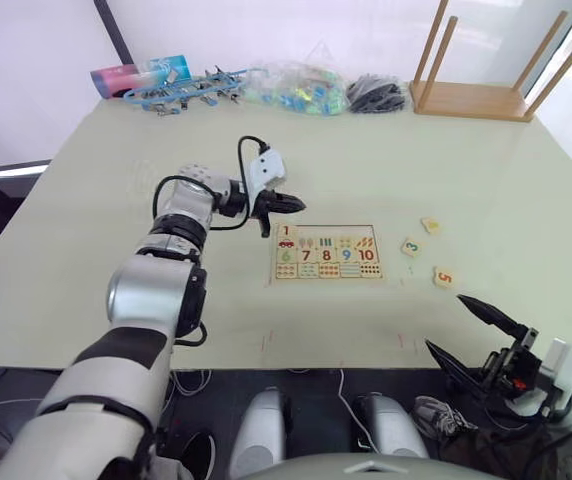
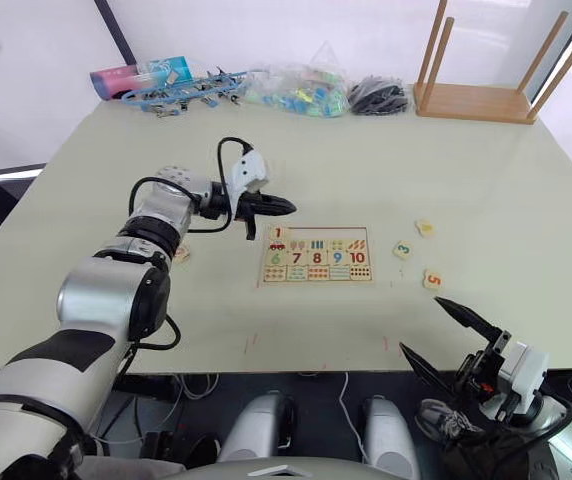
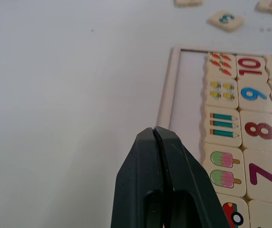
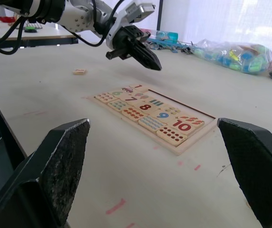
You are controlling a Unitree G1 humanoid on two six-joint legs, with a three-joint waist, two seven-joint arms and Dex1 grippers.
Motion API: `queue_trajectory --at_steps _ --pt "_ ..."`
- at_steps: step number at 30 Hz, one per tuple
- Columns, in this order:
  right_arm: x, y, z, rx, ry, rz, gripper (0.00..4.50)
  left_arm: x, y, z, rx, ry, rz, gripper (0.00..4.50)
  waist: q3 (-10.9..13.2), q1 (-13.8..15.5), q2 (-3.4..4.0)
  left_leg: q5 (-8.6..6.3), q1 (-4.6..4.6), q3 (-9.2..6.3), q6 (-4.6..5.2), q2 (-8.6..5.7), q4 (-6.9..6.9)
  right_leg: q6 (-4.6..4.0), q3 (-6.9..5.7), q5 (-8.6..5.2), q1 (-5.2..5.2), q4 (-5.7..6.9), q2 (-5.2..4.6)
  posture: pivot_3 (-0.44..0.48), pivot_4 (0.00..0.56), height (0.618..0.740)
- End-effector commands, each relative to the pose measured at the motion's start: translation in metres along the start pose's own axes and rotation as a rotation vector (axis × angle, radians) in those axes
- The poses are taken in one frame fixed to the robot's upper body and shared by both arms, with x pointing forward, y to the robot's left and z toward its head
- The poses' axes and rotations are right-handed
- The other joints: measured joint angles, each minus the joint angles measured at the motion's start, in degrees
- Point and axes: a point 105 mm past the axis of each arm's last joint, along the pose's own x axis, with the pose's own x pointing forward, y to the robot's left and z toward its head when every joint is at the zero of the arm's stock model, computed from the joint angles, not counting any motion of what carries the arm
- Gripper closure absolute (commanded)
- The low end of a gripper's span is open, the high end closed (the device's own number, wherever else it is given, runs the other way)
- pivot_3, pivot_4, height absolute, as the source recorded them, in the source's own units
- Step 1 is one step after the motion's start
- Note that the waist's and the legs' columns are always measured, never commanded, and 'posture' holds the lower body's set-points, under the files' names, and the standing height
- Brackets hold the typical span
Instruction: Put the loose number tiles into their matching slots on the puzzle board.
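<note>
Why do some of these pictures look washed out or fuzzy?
Left wrist view: the claw up close is soft and the table looks pale. Right wrist view: bright backlight behind the bags; near black fingers are blurred.

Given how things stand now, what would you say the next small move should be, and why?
Probably move the right gripper, open and low at the table's near edge, forward to the 5 tile, the nearest loose one. The 1 tile already sits on the puzzle board, with empty slots beside it; the left gripper hovers shut there, holding nothing.
</note>
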Motion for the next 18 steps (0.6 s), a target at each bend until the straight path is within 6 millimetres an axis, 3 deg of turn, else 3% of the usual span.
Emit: queue_trajectory --at_steps 1,5,10,18 --pt "0.0 -0.003 0.006 -0.014 -0.022 0.006 0.0 -0.027 0.015 0.024 0.012 -0.116 0.06 4.46 0.0 0.0 0.0 0.0 0.0 0.0 0.0 0.0 0.0 0.01 0.0 0.0 0.0 0.01 0.01 0.0 0.15 0.737" --pt "0.0 -0.004 0.006 -0.01 -0.024 0.01 0.0 -0.042 0.019 0.024 -0.007 -0.155 0.085 4.46 0.0 0.2 0.0 0.0 0.0 0.0 0.0 0.0 0.0 0.02 0.0 0.01 0.01 0.01 0.0 0.0 0.15 0.737" --pt "0.002 -0.009 0.006 -0.001 -0.026 0.02 0.0 -0.079 0.022 0.017 -0.043 -0.225 0.128 4.46 0.0 -0.1 0.0 0.0 0.02 0.01 0.0 -0.01 0.05 0.01 0.05 0.01 0.04 0.02 0.0 0.0 0.15 0.737" --pt "0.001 -0.019 0.006 0.022 -0.024 -0.008 0.0 -0.124 0.011 -0.012 -0.103 -0.258 0.208 4.46 0.0 0.0 0.0 0.0 0.2 0.07 0.0 0.02 0.04 -0.03 0.14 -0.02 0.06 0.2 0.0 0.0 0.15 0.737"
